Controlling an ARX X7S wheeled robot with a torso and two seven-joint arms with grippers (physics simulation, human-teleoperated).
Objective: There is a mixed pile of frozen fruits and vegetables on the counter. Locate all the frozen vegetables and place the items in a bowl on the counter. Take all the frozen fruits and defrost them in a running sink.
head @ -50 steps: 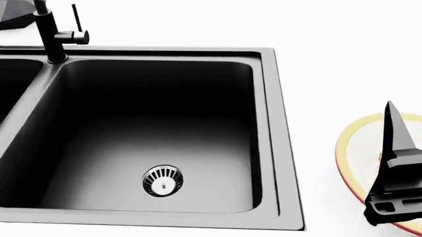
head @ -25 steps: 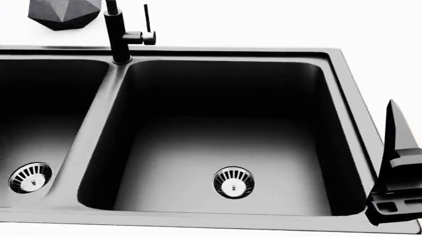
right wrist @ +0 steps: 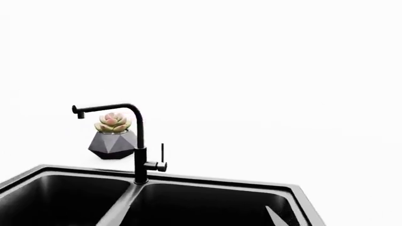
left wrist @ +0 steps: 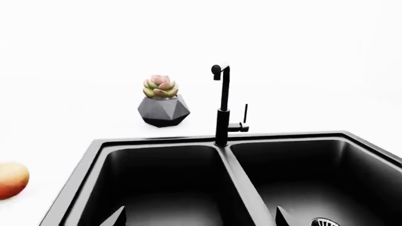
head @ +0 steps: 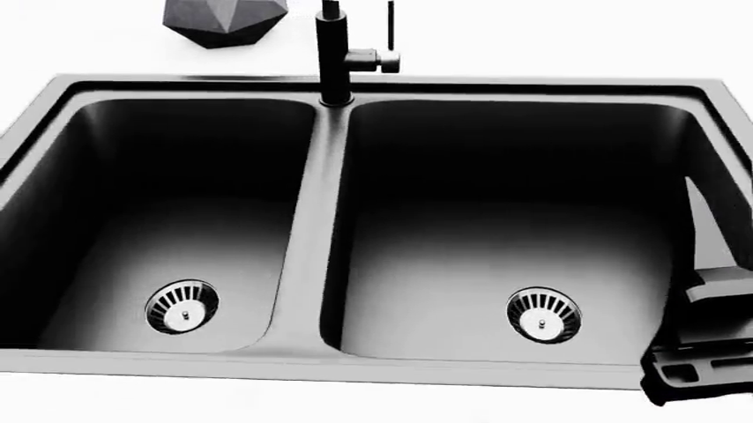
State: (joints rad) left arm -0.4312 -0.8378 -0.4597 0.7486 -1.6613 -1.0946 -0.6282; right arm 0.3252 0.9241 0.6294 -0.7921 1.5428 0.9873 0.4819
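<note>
The dark double-basin sink point(head: 317, 220) fills the head view, and both basins hold nothing. No water shows at its black faucet point(head: 334, 53). A rounded yellow-red fruit point(left wrist: 9, 180) lies on the white counter point(left wrist: 44, 141) beside the sink's left basin, cut by the edge of the left wrist view. My left gripper point(left wrist: 199, 217) hangs open over the sink, its two fingertips far apart with nothing between them. My right gripper point(head: 720, 264) is open at the right basin's outer rim; one finger point(right wrist: 274, 217) shows. The vegetables and the bowl are out of view.
A dark faceted pot point(left wrist: 163, 110) with a pink-green succulent stands on the counter behind the left basin, close to the faucet. The faucet lever point(head: 391, 22) sticks up on the faucet's right side. Steel strainer drains point(head: 182, 307) sit in both basins.
The head view has swung left: the sink slid right in the picture, the left basin came in and the bowl left at the right. My right gripper kept its place in the frame.
</note>
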